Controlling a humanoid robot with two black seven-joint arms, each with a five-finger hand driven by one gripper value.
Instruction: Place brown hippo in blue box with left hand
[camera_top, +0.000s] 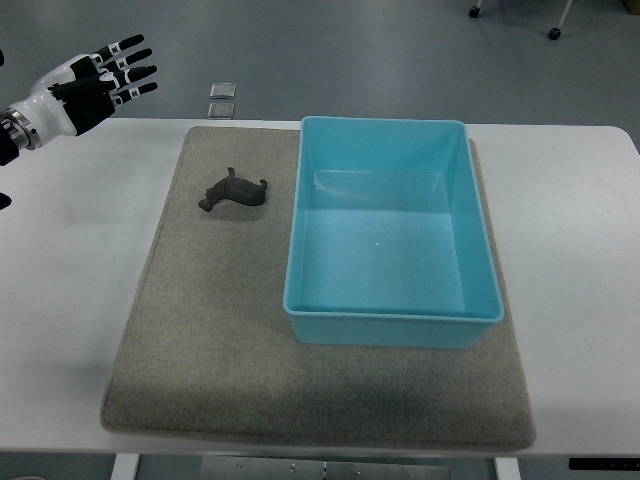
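Fingers (130, 70) spread wide and holding nothing on my left hand (85, 90), well apart from the brown hippo (233, 190) lying on the grey mat (200, 340) just left of the empty blue box (390, 325), so I'd descend squarely over its body before closing.

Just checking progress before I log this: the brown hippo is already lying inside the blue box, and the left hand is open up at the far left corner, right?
Not quite. The top view shows the brown hippo lying on the grey mat, left of the blue box, which holds nothing. The left hand is indeed open at the far left corner.
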